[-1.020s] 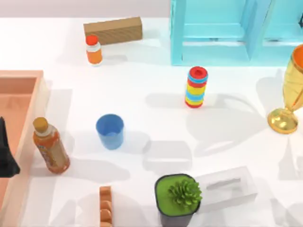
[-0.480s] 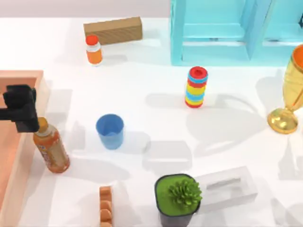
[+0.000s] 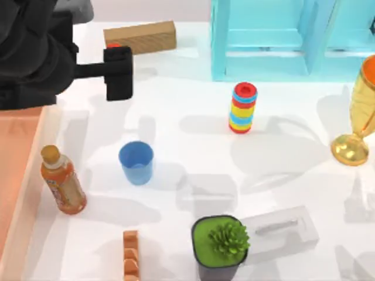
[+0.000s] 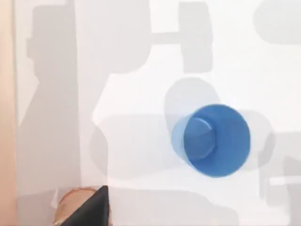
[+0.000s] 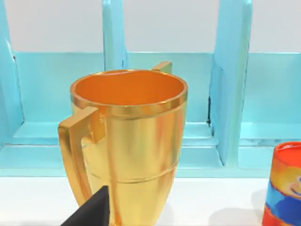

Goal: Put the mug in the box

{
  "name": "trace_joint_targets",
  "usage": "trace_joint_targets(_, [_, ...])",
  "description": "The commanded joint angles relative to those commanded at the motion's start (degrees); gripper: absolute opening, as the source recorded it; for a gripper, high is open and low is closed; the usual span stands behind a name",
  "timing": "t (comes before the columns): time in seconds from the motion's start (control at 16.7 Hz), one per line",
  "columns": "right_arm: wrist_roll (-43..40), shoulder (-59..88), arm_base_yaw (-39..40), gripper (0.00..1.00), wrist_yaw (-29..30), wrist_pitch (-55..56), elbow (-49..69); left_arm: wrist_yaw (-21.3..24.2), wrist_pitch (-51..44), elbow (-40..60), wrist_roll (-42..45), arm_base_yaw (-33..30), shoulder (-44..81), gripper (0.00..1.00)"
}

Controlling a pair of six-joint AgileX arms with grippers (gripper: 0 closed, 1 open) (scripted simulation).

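**Left arm high over the table's far-left corner, mug standing free**

Top view: the left arm fills the far-left corner of the table as a dark mass, and its gripper [image 3: 118, 72] reaches out from it as a black block, near the brown cardboard block [image 3: 140, 37]. The block hides its fingers from above, so whether they are spread or pressed together cannot be told. A sliver of red cap shows just above the block; whatever it belongs to is covered. The mug [image 3: 136, 162] stands upright, mouth up, left of the table's middle, touching nothing. The box [image 3: 30, 175] lies along the left edge, cut off by the frame and partly hidden under the arm. An orange bottle [image 3: 62, 181] stands just beside the box's wall, between box and mug. The striped cylinder [image 3: 242, 108] stands past the middle; the gold trophy [image 3: 357, 117] at the right edge is cut off. At the near edge a potted plant [image 3: 220, 246] is partly cropped, with a pale slotted box [image 3: 280, 230] just beside it.

Left wrist view: the mug [image 4: 211, 139] appears from above, empty, amid shadows. A dark fingertip [image 4: 91, 212] intrudes at the frame's edge.

Right wrist view: the trophy [image 5: 127, 141] looms close before a turquoise shelf [image 5: 230, 89]. One dark fingertip [image 5: 91, 209] shows; the right pincer's state cannot be told.
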Motion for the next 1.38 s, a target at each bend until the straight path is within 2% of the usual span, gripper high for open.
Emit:
trace_joint_targets(0.3, [0.00, 0.00, 0.00, 1.00, 0.00, 0.00, 0.00, -0.09, -14.15, 19.43, -5.79, -5.68, 22.17, 1.00])
trace_joint_targets(0.6, [0.00, 0.00, 0.00, 1.00, 0.00, 0.00, 0.00, -0.17, -22.11, 30.25, -9.07, -8.80, 34.76, 1.00])
trace_joint_targets(1.08, [0.00, 0.00, 0.00, 1.00, 0.00, 0.00, 0.00, -0.17, -21.78, 30.19, -9.23, -8.85, 36.02, 1.00])
trace_joint_targets(1.38, [0.00, 0.00, 0.00, 1.00, 0.00, 0.00, 0.00, -0.16, -9.98, 21.02, -9.15, -8.87, 37.99, 1.00])
